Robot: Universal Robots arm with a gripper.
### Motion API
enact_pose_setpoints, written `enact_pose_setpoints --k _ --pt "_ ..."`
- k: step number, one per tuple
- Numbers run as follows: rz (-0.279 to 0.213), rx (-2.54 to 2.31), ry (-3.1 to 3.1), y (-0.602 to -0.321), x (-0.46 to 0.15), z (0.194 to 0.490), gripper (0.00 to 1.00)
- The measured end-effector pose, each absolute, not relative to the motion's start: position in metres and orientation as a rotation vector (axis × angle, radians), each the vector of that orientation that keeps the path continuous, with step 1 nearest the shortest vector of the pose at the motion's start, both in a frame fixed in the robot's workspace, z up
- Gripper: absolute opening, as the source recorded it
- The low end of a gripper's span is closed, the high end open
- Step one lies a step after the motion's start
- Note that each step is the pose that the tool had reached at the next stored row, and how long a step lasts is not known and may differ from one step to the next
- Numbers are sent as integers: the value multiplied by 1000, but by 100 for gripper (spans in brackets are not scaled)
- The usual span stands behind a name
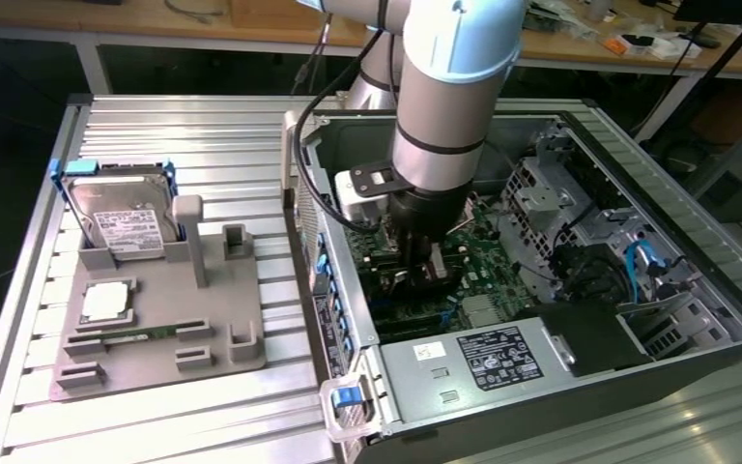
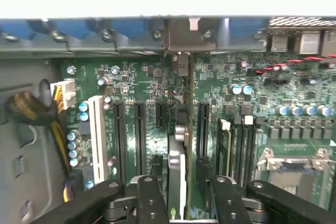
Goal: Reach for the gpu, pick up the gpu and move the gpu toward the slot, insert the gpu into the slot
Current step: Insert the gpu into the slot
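Wrist view looks straight down past the gripper (image 2: 177, 195) onto the green motherboard (image 2: 294, 103) inside the open computer case (image 1: 680, 290). Between the two black fingers (image 2: 149, 198) stands the gpu (image 2: 177, 169), seen edge-on as a thin silvery-dark blade; the jaws are partly closed but not yet touching its two faces. The card runs away from the camera toward the rear wall of the case, where its metal end bracket (image 2: 181, 38) meets the row of blue clips (image 2: 126, 29). It sits among the row of long parallel connector strips on the board — a white one (image 2: 96, 135) to one side, dark ones on either side of the card. The slot itself lies under the card's lower edge and cannot be made out, so how deep the card sits cannot be told.

From the exterior view, the grey arm (image 1: 455, 106) reaches down into the middle of the case, the gripper (image 1: 423, 266) low over the board. Beside the case, toward the exterior view's left, a grey fixture plate (image 1: 236, 329) rests on the ribbed metal desk (image 1: 165, 126) — a silver labelled hard drive (image 1: 124, 217) stands in it, with a square silver chip (image 1: 107, 300) and a small green memory stick (image 1: 139, 335) lying nearer the front.
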State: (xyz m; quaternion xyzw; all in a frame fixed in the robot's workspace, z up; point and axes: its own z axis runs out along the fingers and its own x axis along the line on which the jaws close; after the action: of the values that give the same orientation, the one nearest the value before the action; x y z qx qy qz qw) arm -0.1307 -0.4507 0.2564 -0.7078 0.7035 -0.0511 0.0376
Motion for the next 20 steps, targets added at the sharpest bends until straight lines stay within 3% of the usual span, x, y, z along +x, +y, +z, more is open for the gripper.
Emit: enact_pose_setpoints --k 9,10,12,15,16,20 --pt "-158 -2171 2158 -449 -131 272 39" --pt "-159 -2171 2158 -449 -131 273 38" --pt "-159 -2171 2158 -448 -131 275 25" --pt "-159 -2171 2158 -448 -131 277 19" --pt "-159 -2171 2157 -448 -131 278 13" --pt "-159 -2171 2157 -447 -131 278 11"
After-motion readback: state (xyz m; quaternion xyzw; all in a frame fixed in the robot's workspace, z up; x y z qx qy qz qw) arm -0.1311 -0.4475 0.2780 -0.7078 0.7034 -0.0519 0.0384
